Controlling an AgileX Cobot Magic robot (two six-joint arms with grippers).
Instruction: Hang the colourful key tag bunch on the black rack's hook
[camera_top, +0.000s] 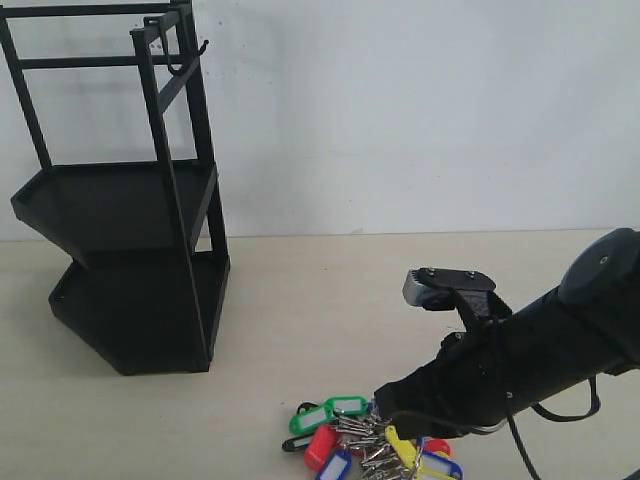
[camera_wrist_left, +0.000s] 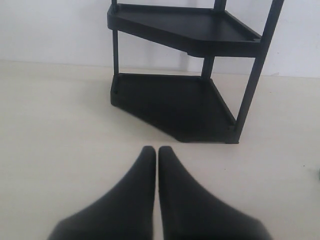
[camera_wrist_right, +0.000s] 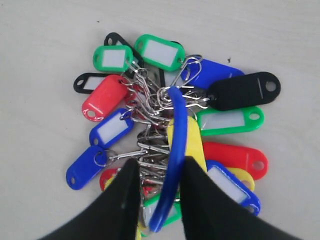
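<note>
Right claw spread low over the worktop — the colourful key tag bunch lies beneath, its blue ring between the fingers.

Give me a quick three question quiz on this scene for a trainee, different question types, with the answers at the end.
1. Fill in: the left gripper has its jaws ____ (open or shut).
2. Which gripper straddles the blue-sleeved ring of the key tag bunch? A) left gripper B) right gripper C) neither
3. True or false: the key tag bunch already hangs on the hook of the black rack.
Key: 1 shut; 2 B; 3 false.
</note>
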